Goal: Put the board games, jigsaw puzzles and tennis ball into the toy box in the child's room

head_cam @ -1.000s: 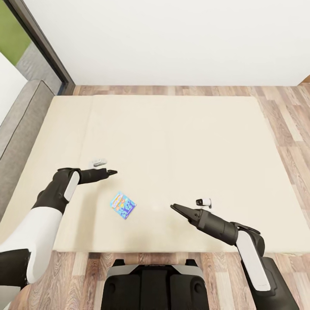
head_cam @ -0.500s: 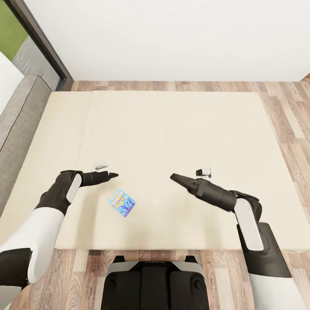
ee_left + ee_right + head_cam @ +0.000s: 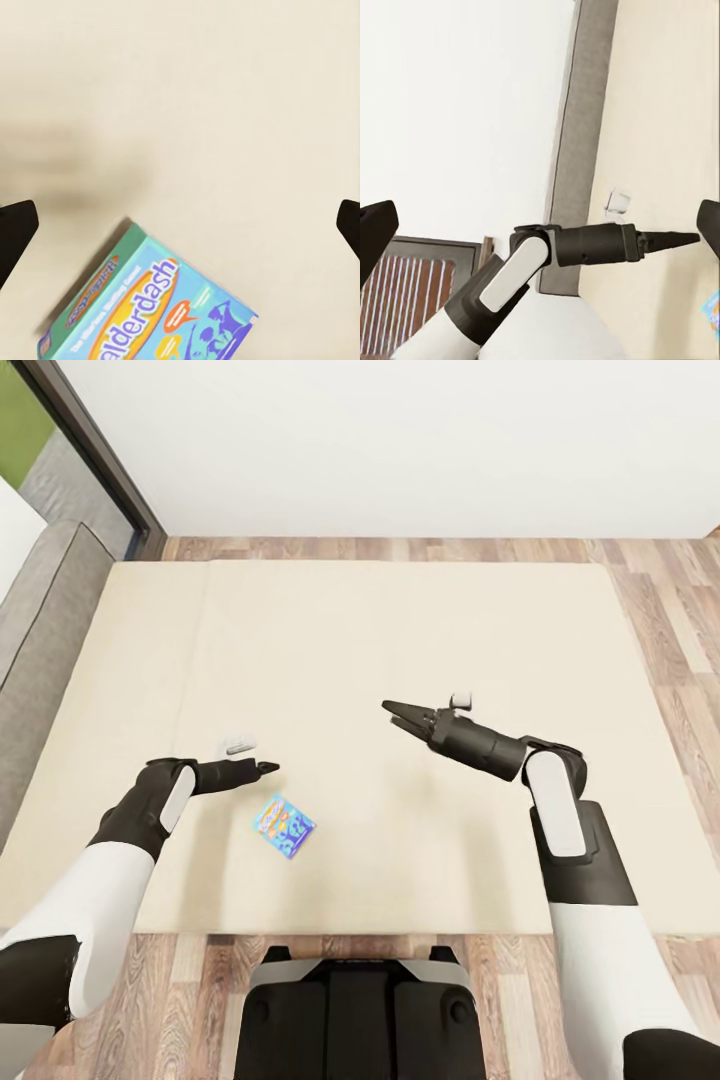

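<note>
Setting: the head view looks down on the beige bed, a mattress in two sections, on a wood-plank floor with a white wall behind and a grey headboard along the robot's left side.
Board game: a small blue box lies flat on the mattress, near the edge closest to the robot and turned at an angle. The left wrist view shows its lid printed in orange with letters reading "alderdash", and a green side wall.
Left gripper: the left gripper hangs over the mattress, pointing toward the robot's right. Its tips look close together from the head view, but in the left wrist view the two dark fingertips sit at opposite edges, so the jaws stand wide apart with nothing between them.
Game relative to left gripper: the blue box lies just beside the fingertips, on the robot's near side and slightly to the right, apart from them; no contact.
Right gripper: the right gripper is over the middle of the mattress, aimed toward the left arm, jaws spread and empty.
Game relative to right gripper: well apart, nearer the robot and to its left.
Right wrist view: the left arm reaches across the bed; a corner of the blue box shows at the edge.
</note>
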Available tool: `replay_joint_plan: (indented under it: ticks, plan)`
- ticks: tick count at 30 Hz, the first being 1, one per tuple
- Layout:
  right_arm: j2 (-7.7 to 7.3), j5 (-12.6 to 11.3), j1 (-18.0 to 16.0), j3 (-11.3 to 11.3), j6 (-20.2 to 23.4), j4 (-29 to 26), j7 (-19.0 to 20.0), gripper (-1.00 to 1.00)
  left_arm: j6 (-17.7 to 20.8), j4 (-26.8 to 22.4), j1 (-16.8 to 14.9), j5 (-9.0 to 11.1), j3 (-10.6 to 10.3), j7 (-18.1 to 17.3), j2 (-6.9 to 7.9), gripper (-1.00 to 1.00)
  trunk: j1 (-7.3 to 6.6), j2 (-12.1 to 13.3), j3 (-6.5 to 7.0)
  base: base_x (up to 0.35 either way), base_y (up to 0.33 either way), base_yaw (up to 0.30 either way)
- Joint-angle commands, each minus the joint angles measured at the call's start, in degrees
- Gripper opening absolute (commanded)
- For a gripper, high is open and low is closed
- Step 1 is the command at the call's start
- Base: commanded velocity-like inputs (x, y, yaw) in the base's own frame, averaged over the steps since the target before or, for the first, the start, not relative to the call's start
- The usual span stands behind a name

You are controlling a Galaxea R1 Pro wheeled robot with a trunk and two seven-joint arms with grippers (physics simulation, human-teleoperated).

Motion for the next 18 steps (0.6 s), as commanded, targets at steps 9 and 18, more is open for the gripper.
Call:
replay_joint_plan:
  ticks: [9, 18]
  plan:
    - [0.34, 0.29, -4.03, -0.1, 0.28, 5.87, -0.61, 1.0, 0.28, 0.08, -0.02, 0.21, 0.07, -0.14, -0.01, 1.0, 0.02, -0.1, -0.91, 0.0, 0.0, 0.0]
    - [0.92, 0.39, -4.86, -0.08, 0.27, 8.89, -2.78, 1.0, 0.24, 0.15, 0.04, 0.17, -0.02, -0.22, 0.01, 1.0, 0.02, -0.1, -1.76, 0.0, 0.0, 0.0]
